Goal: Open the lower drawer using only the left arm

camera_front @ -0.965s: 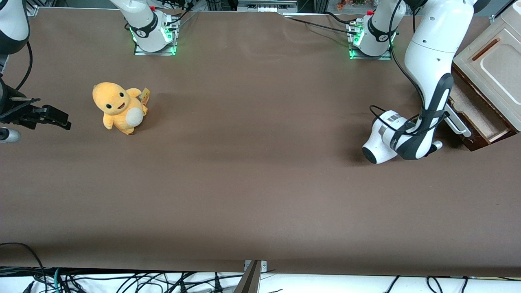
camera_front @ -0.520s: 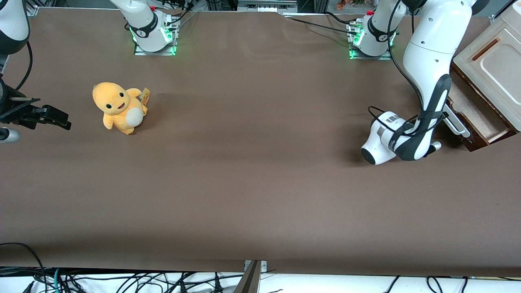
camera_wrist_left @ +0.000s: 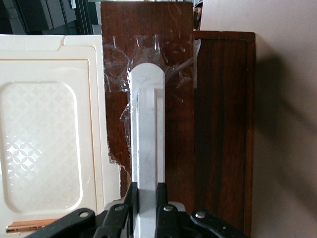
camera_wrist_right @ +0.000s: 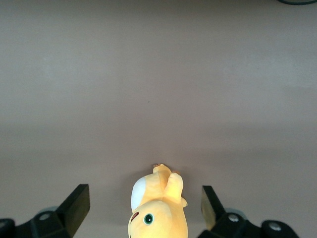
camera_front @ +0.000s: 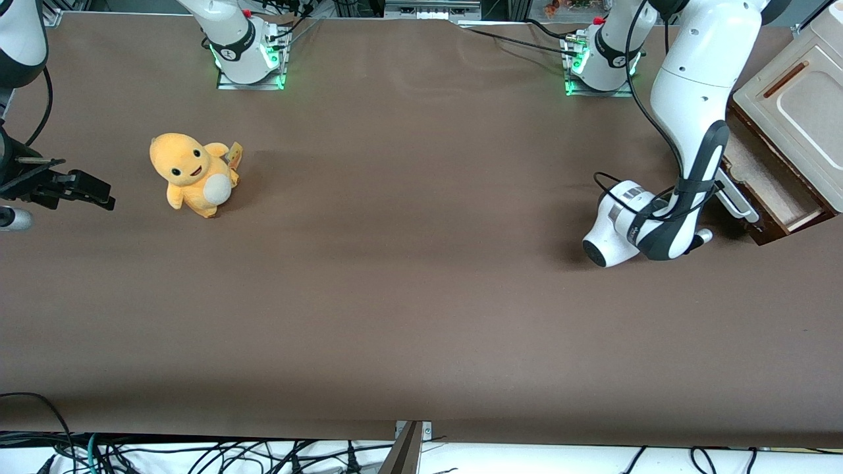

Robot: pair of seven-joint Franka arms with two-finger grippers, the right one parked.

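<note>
The lower drawer (camera_front: 767, 187) sits at the working arm's end of the brown counter (camera_front: 408, 296), beneath a cream upper panel (camera_front: 800, 105) with a thin reddish-brown bar. It is dark brown wood, partly pulled out, showing a pale interior. A long white bar handle (camera_wrist_left: 147, 134) runs across its front under clear tape. The left arm (camera_front: 691, 118) reaches down before it; its tool (camera_wrist_left: 147, 210) is clamped narrowly on the handle. A yellow plush toy (camera_front: 191, 174) lies toward the parked arm's end.
</note>
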